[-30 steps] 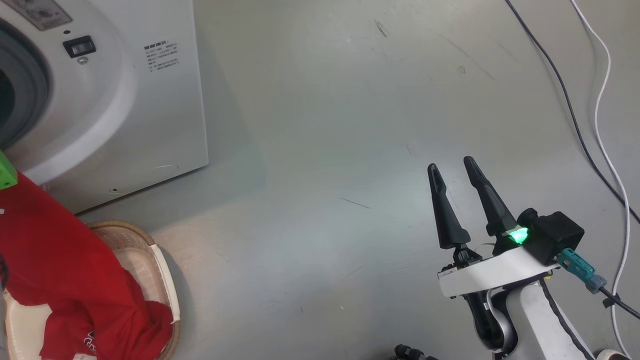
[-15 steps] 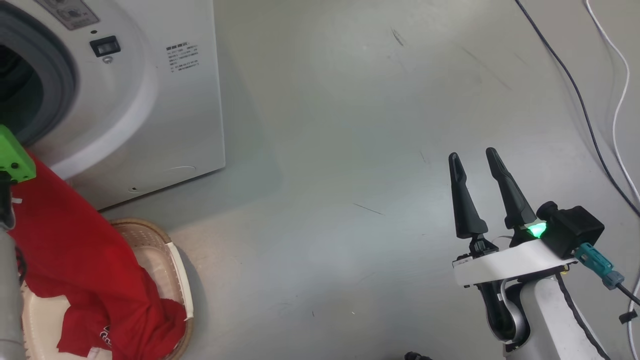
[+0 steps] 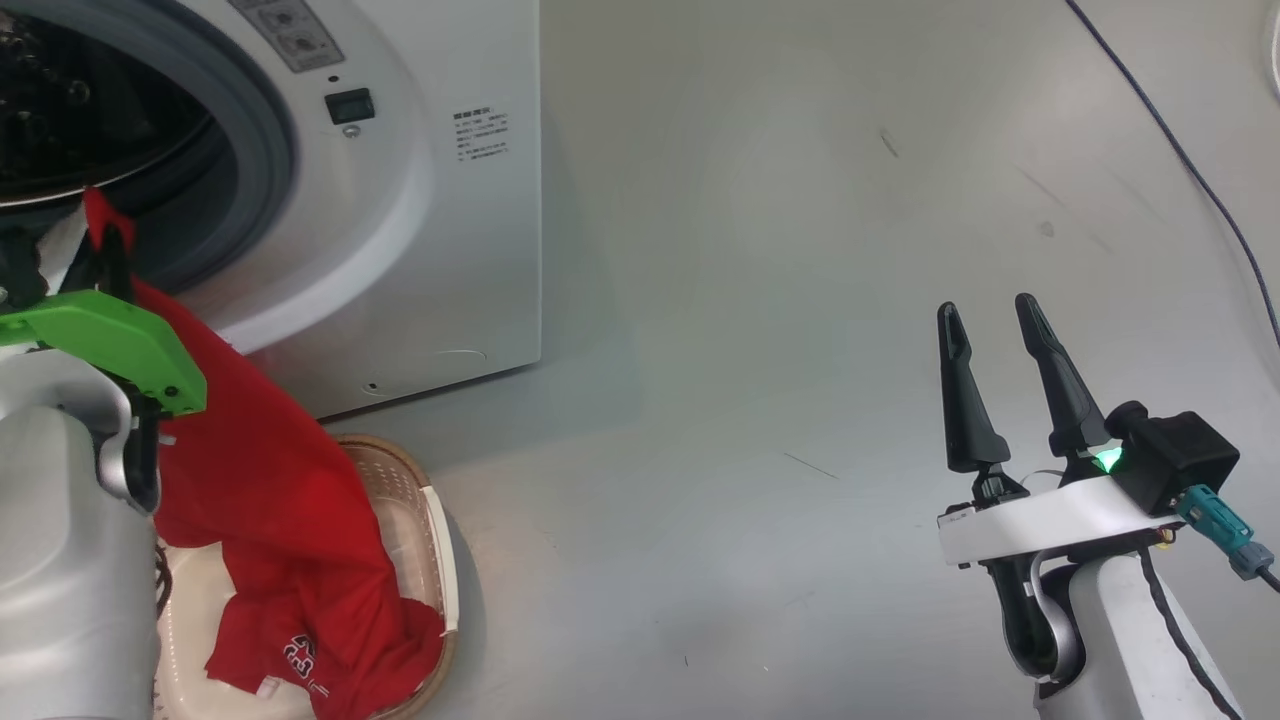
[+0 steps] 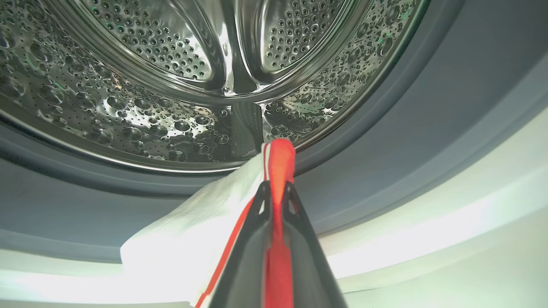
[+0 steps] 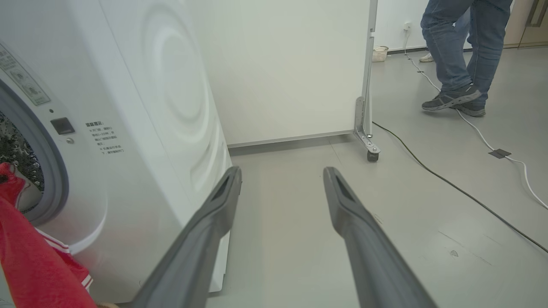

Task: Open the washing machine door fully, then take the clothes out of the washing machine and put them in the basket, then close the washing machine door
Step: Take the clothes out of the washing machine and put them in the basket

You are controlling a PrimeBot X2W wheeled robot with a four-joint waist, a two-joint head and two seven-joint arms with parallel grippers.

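1. The washing machine (image 3: 430, 230) stood with its mouth uncovered, so opening the washing machine door seemed done.
2. The left gripper (image 4: 277, 190) was pinched tight on the clothes (image 3: 280, 500), a red garment hanging in front of the drum (image 4: 171, 85) with its lower end lying in the basket (image 3: 440, 555).
3. The right gripper (image 3: 985, 305) hovered over the floor (image 3: 750, 300), fingers wide, holding nothing.
4. Judged left to do: 2 steps, dropping the garment fully into the basket and closing the door. The visible part of the drum looked empty.

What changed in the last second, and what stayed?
Mainly the camera: the head view swung toward the robot's left, bringing more of the washing machine and the left arm into the picture. Nothing was grasped or released. The left claw stays shut on the clothes, which still hang into the basket; the right claw stays open above the floor.
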